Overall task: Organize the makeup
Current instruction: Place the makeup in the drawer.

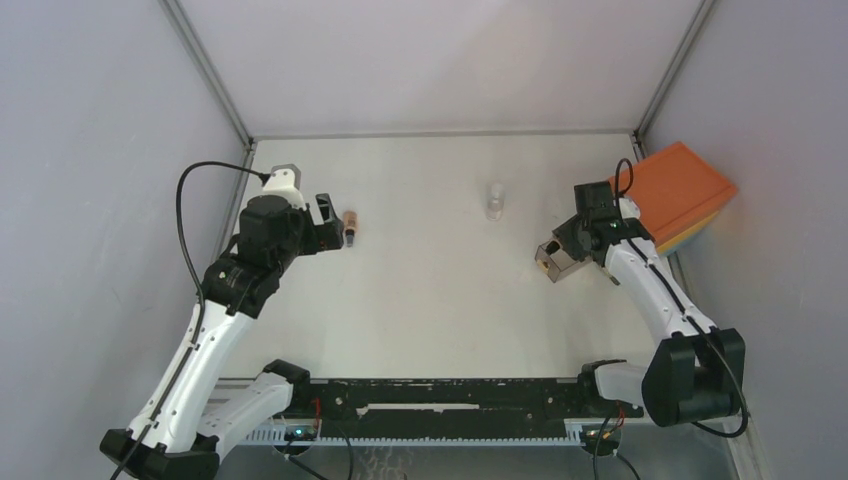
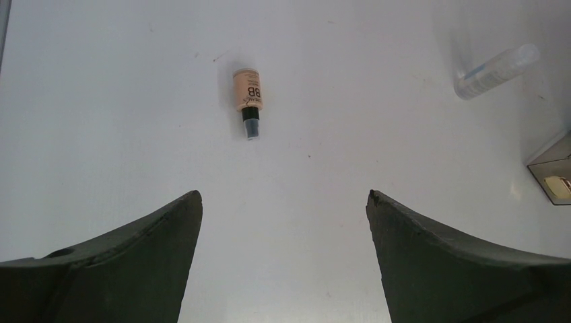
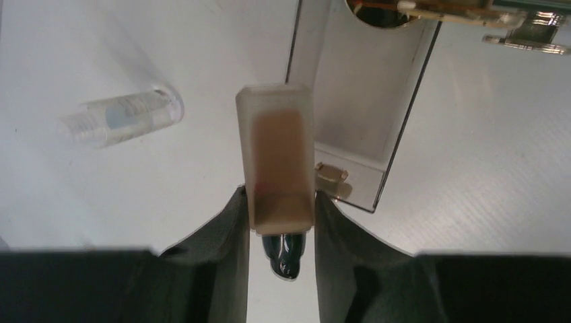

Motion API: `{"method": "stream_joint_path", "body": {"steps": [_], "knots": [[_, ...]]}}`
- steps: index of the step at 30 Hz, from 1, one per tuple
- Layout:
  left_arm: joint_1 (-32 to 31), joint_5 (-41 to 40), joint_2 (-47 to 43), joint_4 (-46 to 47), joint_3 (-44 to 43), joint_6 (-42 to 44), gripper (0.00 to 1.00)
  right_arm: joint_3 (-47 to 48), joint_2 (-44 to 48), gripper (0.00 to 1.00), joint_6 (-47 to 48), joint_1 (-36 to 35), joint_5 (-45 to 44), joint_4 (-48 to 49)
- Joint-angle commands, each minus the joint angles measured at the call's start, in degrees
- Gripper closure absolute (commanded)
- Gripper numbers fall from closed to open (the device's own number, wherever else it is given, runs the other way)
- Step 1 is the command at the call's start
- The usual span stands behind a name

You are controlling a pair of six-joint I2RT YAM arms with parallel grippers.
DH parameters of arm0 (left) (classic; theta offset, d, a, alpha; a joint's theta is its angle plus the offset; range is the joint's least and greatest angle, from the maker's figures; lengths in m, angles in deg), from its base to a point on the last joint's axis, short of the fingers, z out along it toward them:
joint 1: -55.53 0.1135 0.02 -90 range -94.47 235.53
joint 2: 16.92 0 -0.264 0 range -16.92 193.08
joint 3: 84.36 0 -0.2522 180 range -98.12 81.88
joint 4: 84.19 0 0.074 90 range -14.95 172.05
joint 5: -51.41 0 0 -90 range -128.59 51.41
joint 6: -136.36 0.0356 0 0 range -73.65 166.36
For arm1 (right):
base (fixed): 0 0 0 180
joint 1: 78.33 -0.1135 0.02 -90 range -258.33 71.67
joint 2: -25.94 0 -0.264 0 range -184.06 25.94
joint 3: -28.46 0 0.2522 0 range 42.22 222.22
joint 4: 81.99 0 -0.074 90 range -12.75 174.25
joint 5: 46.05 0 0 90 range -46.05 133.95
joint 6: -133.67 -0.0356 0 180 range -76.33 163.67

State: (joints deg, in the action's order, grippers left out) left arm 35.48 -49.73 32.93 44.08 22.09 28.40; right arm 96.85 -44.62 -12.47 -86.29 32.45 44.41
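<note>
Right end effector pinches a frosted beige bottle; left end effector is spread wide and holds nothing.
At the right of the counter, the held bottle sticks out past the fingertips, close to a clear drawer. Far left, a peach BB bottle lies flat ahead of the left end effector, and a clear tube stands mid-far.

Counting now: three small cosmetic containers are showing, namely one peach plastic bottle with a black cap, one clear cylindrical plastic bottle and one frosted rectangular bottle of tan liquid with a black cap. One loose clear plastic drawer and one orange-topped box of drawers are joining them.
</note>
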Motion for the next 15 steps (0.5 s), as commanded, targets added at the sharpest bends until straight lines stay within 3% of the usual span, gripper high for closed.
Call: {"method": "stream_joint_path", "body": {"steps": [1,9,15], "knots": [[0.4,0.9,-1.3,2.0,0.5,0.3,0.05,-0.5,-1.8,0.94,-3.0,1.8,-1.0,4.6],[0.4,0.6,-1.6,1.9,0.5,0.1,0.05,-1.4,-5.7,0.94,-3.3,3.2,-2.5,7.0],[0.4,0.4,-1.6,1.6,0.5,0.1,0.05,-4.2,-3.8,0.95,-4.8,3.1,-2.3,7.0]]}}
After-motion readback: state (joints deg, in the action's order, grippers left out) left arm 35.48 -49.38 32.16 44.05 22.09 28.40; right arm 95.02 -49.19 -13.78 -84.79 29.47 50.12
